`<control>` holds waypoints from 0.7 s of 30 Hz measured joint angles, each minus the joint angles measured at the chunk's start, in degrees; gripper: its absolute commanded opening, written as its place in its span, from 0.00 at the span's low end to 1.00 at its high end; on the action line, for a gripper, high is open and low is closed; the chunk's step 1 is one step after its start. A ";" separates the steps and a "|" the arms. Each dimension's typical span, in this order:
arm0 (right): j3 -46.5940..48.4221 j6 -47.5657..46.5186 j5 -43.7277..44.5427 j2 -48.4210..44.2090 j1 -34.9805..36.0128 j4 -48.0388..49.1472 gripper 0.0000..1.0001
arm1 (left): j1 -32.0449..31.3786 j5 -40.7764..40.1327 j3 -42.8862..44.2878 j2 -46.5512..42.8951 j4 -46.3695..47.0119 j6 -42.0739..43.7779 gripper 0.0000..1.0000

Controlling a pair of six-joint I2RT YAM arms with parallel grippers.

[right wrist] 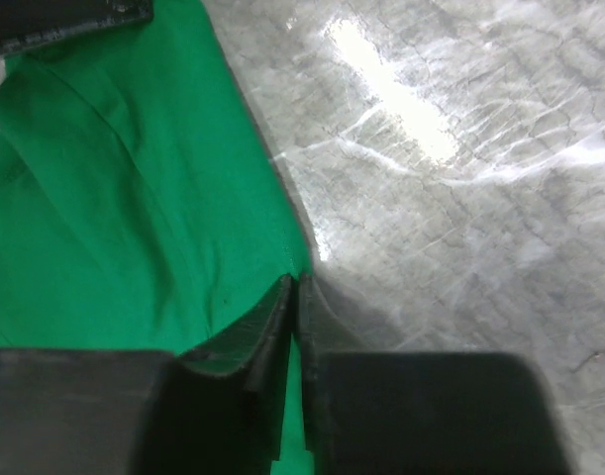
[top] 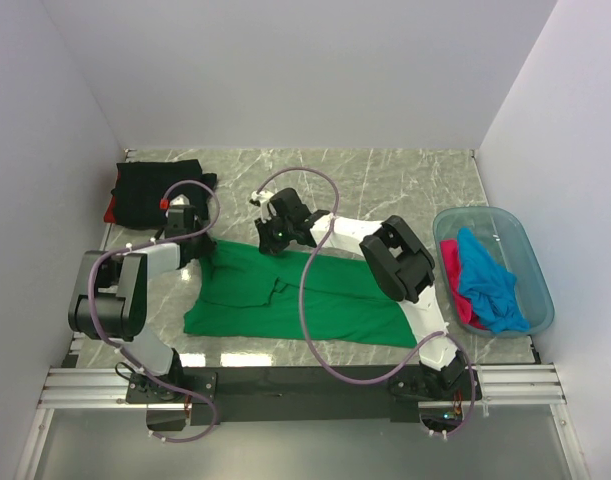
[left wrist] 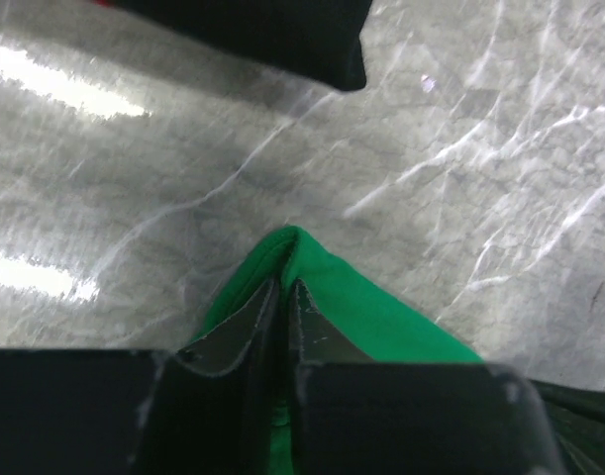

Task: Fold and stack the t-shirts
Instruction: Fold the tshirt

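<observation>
A bright green t-shirt lies spread on the marble table in the top view. My left gripper is shut on its far left corner; the left wrist view shows the pinched green cloth between my closed fingers. My right gripper is shut on the shirt's far edge; the right wrist view shows the green cloth pinched at the fingers. A folded black t-shirt lies at the far left over a red one. Blue and pink t-shirts lie in the tub.
A translucent blue plastic tub stands at the right side of the table. White walls close in the back and both sides. The black shirt's corner shows in the left wrist view. Bare marble lies behind the green shirt.
</observation>
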 measured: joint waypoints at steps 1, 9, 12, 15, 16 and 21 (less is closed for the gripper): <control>0.04 0.00 0.17 0.02 0.00 -0.20 0.00 | 0.04 0.15 0.17 0.26 0.24 0.02 0.09; -0.09 2.93 1.70 0.00 -1.44 -0.31 0.00 | 0.04 1.25 3.80 3.87 0.98 0.02 0.11; -0.15 4.11 1.66 0.00 -3.04 -0.24 0.00 | 0.00 1.81 5.84 5.64 0.74 0.02 0.21; -0.15 4.44 1.77 0.00 -4.17 -0.33 0.00 | -0.17 2.49 8.00 7.21 0.61 0.57 0.36; -0.15 4.50 2.10 0.00 -4.42 -0.37 0.00 | -0.24 2.58 8.83 7.69 0.52 0.74 0.46; -0.13 5.49 3.48 0.00 -4.61 -0.81 0.00 | -1.97 2.32 12.87 9.09 -0.46 2.40 0.65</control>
